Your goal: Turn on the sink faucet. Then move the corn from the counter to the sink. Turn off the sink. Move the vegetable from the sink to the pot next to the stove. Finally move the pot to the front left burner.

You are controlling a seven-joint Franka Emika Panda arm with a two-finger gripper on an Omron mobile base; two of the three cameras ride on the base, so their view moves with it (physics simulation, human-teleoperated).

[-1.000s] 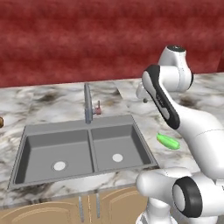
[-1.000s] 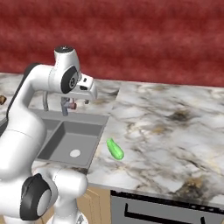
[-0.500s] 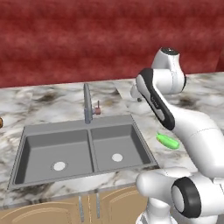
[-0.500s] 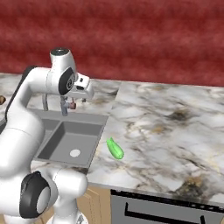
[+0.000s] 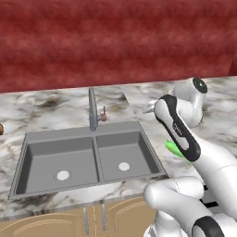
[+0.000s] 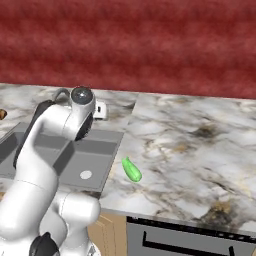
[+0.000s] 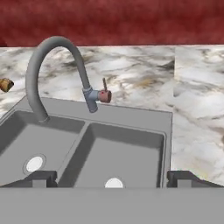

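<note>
The sink faucet rises behind the divider of the double sink, its reddish-tipped lever on the right side; no water shows at the spout. My gripper faces the faucet from a little way off, open, with nothing between its fingertips. From the left base the gripper hangs over the counter right of the faucet. The corn, looking green, lies on the marble right of the sink; my forearm partly covers the corn. The pot and the stove's burners are out of view.
A small brown lump sits on the counter far left of the sink, also at the left edge. A dark oven front shows under the counter at lower right. A red wall backs the counter.
The arm has sunk lower and its upper joint has swung to the right. The hand has drawn back from the faucet. The corn has not moved.
</note>
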